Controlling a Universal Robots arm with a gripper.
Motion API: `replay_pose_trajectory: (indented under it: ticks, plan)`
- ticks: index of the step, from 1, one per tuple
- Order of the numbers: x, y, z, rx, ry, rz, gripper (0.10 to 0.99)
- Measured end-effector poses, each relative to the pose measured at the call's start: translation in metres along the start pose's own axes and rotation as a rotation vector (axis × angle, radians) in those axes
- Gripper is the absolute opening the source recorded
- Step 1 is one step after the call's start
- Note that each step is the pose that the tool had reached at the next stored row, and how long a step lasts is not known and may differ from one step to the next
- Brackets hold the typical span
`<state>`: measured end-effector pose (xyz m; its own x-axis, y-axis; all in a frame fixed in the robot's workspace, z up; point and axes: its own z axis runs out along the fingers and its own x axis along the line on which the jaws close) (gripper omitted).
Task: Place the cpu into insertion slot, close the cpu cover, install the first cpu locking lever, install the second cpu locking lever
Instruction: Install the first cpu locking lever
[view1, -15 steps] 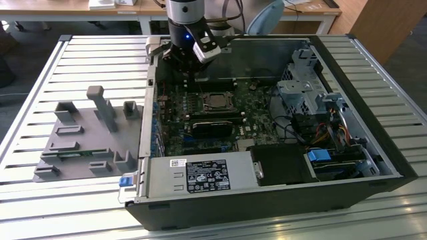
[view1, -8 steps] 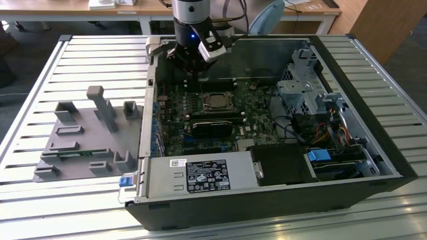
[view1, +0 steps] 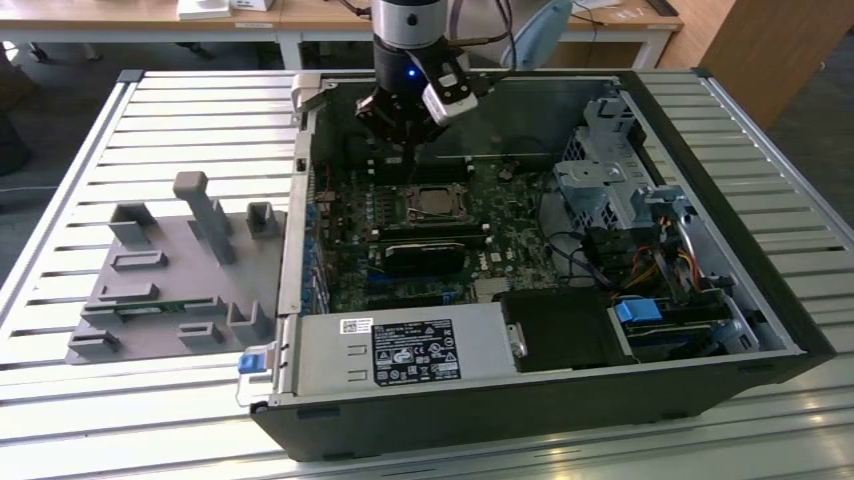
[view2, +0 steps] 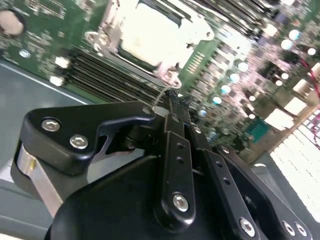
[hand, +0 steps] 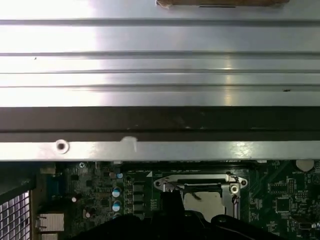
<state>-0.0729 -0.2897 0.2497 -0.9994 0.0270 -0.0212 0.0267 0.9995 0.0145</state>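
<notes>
Gripper (view1: 398, 135) hangs inside the PC case (view1: 747, 300), just behind the socket (view1: 430, 205). The cpu (view2: 150, 35) sits in the socket with the cover (view2: 111, 31) down around it. Fingers are clenched together. A thin wire lever (view2: 161, 96) rises from the socket corner to the fingertips; can't tell if it's pinched.
</notes>
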Motion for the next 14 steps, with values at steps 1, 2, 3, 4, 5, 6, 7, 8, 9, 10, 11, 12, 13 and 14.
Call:
replay_pose_trajectory:
  ticks: [1,2,3,4,5,6,7,8,9,10,11,12,13,14]
  plan:
    - [-0.0029,0.0001,0.0003,0.000,0.0000,0.000,0.106]
    - [-0.0049,0.0002,0.0004,0.000,0.0000,0.000,0.106]
    - [-0.0069,0.0002,0.0005,0.000,0.0000,0.000,0.106]
    - [-0.0084,0.0003,0.0007,0.000,0.0000,0.000,0.106]
    - [-0.0092,0.0003,0.0009,0.000,-0.0001,0.000,0.106]
    - [-0.0095,0.0003,0.0012,0.000,-0.0001,0.000,0.106]
    - [-0.0095,0.0002,0.0013,0.000,0.0000,0.000,0.106]
    - [-0.0095,0.0001,0.0017,-0.001,0.0000,0.000,0.106]
    - [-0.0095,-0.0004,0.0021,-0.011,0.0004,0.000,0.106]
    - [-0.0096,-0.0013,0.0021,-0.029,0.0009,0.001,0.106]
    - [-0.0096,-0.0022,0.0022,-0.047,0.0011,0.001,0.106]
    - [-0.0096,-0.0026,0.0027,-0.058,0.0014,0.001,0.106]
    - [-0.0098,-0.0025,0.0035,-0.060,0.0004,0.002,0.106]
    - [-0.0103,-0.0025,0.0042,-0.060,0.0003,0.002,0.106]
